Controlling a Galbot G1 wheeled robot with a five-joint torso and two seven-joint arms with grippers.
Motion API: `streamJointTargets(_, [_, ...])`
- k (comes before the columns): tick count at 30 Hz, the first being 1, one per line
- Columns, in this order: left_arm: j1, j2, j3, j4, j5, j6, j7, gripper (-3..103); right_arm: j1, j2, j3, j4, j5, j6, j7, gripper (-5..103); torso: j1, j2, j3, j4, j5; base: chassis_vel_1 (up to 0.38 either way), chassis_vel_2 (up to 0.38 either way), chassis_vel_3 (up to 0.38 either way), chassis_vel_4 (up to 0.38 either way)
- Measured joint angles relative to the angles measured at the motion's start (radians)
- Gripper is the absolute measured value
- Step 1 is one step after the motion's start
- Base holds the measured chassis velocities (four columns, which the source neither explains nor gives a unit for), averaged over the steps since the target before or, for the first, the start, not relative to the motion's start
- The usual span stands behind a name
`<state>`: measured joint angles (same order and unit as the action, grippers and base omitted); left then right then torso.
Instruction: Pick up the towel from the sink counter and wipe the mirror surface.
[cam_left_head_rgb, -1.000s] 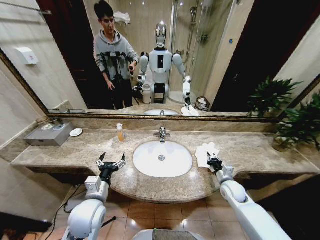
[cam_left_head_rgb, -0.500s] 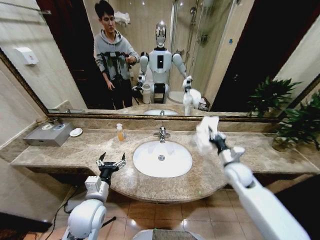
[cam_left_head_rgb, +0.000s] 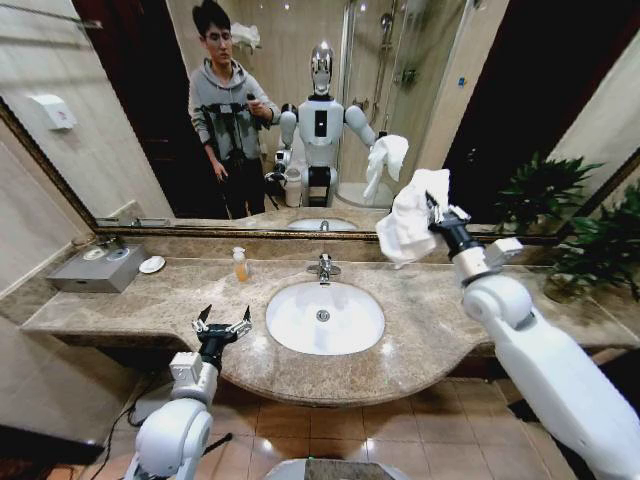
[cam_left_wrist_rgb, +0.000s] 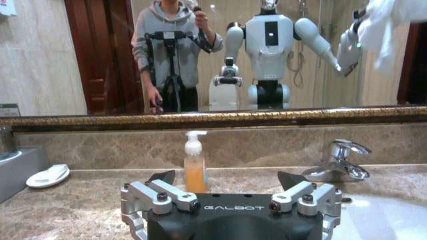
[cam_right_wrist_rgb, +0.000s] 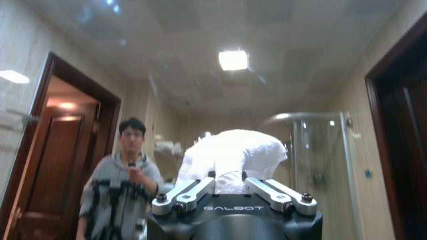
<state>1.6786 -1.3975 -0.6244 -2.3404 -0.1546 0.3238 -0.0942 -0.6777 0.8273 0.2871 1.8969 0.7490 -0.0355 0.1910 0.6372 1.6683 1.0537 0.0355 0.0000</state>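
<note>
The right gripper (cam_left_head_rgb: 436, 212) held the towel (cam_left_head_rgb: 410, 226) clenched in its jaws, raised before the mirror (cam_left_head_rgb: 120, 120). The left gripper (cam_left_head_rgb: 222, 325) hovered over the tabletop (cam_left_head_rgb: 150, 300), jaws released.

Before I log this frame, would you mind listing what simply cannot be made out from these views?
- Whether the towel touches the mirror: the head view gives no depth, and in the right wrist view the towel covers the spot.
- The right gripper fingers' tips: buried in the towel.
- The soap bottle base: in the left wrist view the open left gripper covers it.
- The sink counter right end: behind the right arm.
</note>
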Motion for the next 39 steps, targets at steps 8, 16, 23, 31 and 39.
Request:
streamJointTargets(8, [0.0, 0.0, 0.0, 0.0, 0.0, 0.0, 0.0, 100, 0.354, 0.248, -0.121, -0.294, -0.201, 0.095, -0.038, 5, 0.001, 0.0, 0.0, 0.0011, -0.0008, 0.0, 0.0, 0.0, 0.0])
streamJointTargets(16, [0.0, 0.0, 0.0, 0.0, 0.0, 0.0, 0.0, 100, 0.561, 0.397, -0.126, -0.501, -0.352, 0.139, -0.038, 5, 0.0, 0.0, 0.0, -0.0004, -0.0002, 0.0, 0.0, 0.0, 0.0])
streamJointTargets(23, [0.0, 0.0, 0.0, 0.0, 0.0, 0.0, 0.0, 100, 0.594, 0.491, -0.13, -0.582, -0.429, 0.158, -0.032, 5, 0.0, 0.0, 0.0, 0.0005, -0.0003, 0.0, 0.0, 0.0, 0.0])
streamJointTargets(31, [0.0, 0.0, 0.0, 0.0, 0.0, 0.0, 0.0, 100, 0.587, 0.615, -0.169, -0.644, -0.488, 0.173, -0.036, 5, 0.0, 0.0, 0.0, 0.0005, -0.0003, 0.0, 0.0, 0.0, 0.0])
streamJointTargets(39, [0.0, 0.0, 0.0, 0.0, 0.0, 0.0, 0.0, 100, 0.564, 0.697, -0.277, -0.658, -0.53, 0.211, -0.055, 5, 0.0, 0.0, 0.0, 0.0006, -0.0006, 0.0, 0.0, 0.0, 0.0])
